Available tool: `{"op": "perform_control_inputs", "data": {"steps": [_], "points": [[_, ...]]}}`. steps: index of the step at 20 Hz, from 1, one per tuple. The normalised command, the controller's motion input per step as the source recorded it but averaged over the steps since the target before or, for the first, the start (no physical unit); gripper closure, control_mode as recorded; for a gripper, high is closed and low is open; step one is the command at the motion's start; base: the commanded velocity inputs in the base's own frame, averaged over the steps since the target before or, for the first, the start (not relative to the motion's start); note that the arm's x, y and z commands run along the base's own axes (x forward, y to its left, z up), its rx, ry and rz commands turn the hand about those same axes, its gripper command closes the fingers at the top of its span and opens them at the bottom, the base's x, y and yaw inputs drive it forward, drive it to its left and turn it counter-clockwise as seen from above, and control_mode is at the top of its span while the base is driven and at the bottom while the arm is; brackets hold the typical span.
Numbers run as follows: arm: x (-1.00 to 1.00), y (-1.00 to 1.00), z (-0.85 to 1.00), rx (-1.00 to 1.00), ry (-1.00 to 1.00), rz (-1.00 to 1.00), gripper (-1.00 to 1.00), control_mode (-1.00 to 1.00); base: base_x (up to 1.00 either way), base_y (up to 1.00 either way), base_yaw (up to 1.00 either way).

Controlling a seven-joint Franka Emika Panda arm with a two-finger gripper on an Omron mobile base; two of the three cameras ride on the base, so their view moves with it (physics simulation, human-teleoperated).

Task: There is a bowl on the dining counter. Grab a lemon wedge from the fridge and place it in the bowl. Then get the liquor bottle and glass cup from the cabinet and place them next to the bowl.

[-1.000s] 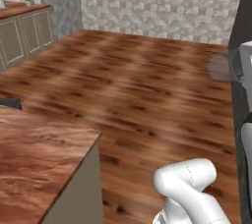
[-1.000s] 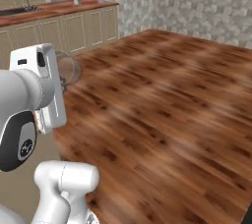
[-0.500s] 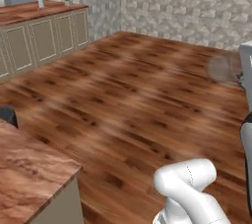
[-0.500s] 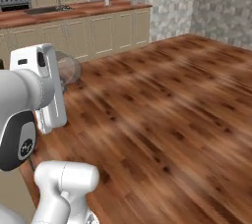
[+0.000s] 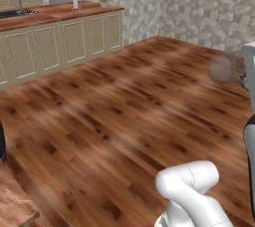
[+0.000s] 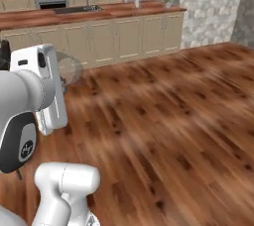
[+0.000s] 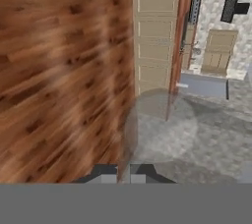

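Clear round glass cup (image 7: pixel 160 125) gripped in closed tool (image 7: pixel 124 173) — carried high over wood floor (image 5: pixel 124 106). View swung since earlier frames; beige cabinet bench (image 6: pixel 99 27) now ahead. Transit judged underway — bowl not yet reached.

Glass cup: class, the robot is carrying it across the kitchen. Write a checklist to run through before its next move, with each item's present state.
1. Glass cup sits right at the gripper: ok.
2. Gripper shut on the glass cup: ok.
3. Wooden floor in front of the base has nothing lying on it: ok.
4. Glass cup is well apart from the cabinets along the wall: ok.
5. Glass cup upright: cannot tell; it is a faint see-through blur.
6. Where the bowl stands, and the free spot beside it: cannot tell.
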Motion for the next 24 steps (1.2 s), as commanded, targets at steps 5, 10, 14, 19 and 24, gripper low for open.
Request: {"op": "perform_control_inputs", "data": {"steps": [5,10,14,19,24], "points": [[0.00,0.00,0.00,0.00,0.00,0.00,1.00,1.00,1.00,-0.56,0.38],[0.00,0.00,0.00,0.00,0.00,0.00,1.00,1.00,1.00,-0.53,0.39],[0.00,0.00,0.00,0.00,0.00,0.00,1.00,1.00,1.00,-0.50,0.40],[0.00,0.00,0.00,0.00,0.00,0.00,1.00,1.00,1.00,-0.47,0.42],[0.00,0.00,0.00,0.00,0.00,0.00,1.00,1.00,1.00,-0.42,0.47]]}}
